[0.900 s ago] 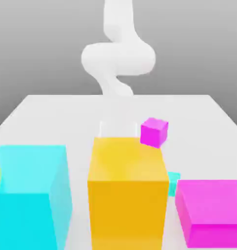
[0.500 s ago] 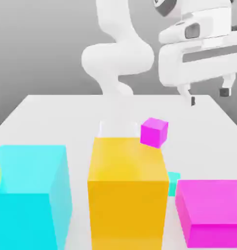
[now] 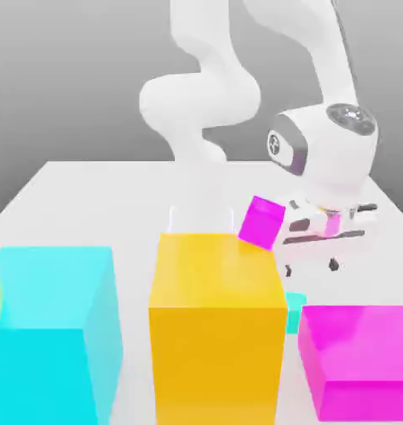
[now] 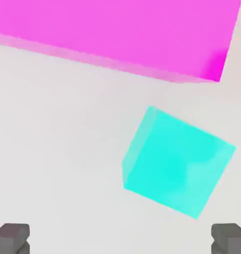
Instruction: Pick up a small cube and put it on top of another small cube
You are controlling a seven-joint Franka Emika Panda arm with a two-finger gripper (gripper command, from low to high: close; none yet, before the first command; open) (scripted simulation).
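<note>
On the white table [image 3: 72, 199], my gripper [image 3: 311, 267] hangs wide open, right of centre, above the small cube [image 4: 178, 161].

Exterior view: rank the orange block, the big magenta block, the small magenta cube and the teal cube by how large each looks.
1. Orange block, largest.
2. Big magenta block, cut by the frame edge and near the camera, so true size is unsure.
3. Small magenta cube.
4. Teal cube, smallest, but mostly hidden behind the orange block, so unsure.
</note>
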